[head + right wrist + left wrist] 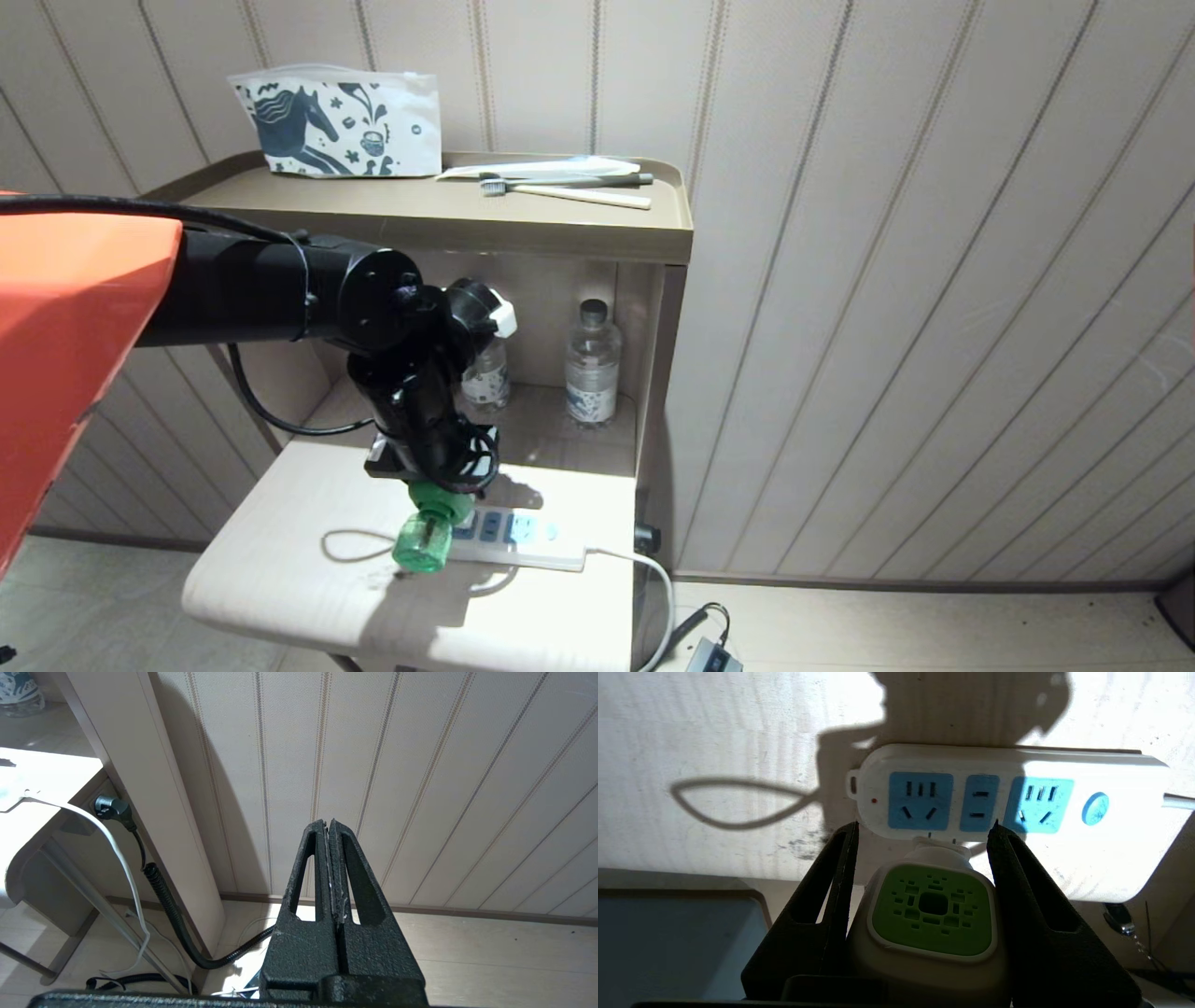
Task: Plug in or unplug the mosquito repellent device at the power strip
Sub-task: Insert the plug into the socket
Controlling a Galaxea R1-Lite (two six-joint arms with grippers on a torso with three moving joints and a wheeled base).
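Observation:
My left gripper (431,493) is shut on the mosquito repellent device (427,539), whose translucent green bottle hangs over the left end of the power strip (523,537). In the left wrist view the black fingers (1020,882) flank its white-and-green head (931,910). Its two metal prongs point toward the white power strip (1115,772) but stay just off its near edge, outside the pale blue sockets. The strip lies flat on the pale tabletop (280,560). My right gripper (328,822) is shut on nothing, parked low and facing the panelled wall.
Two clear water bottles (592,364) stand in the open shelf behind the table. On the shelf top lie a patterned pouch (341,117) and toothbrushes (565,189). The strip's white cord (653,574) drops off the table's right edge toward a black adapter (714,656) on the floor.

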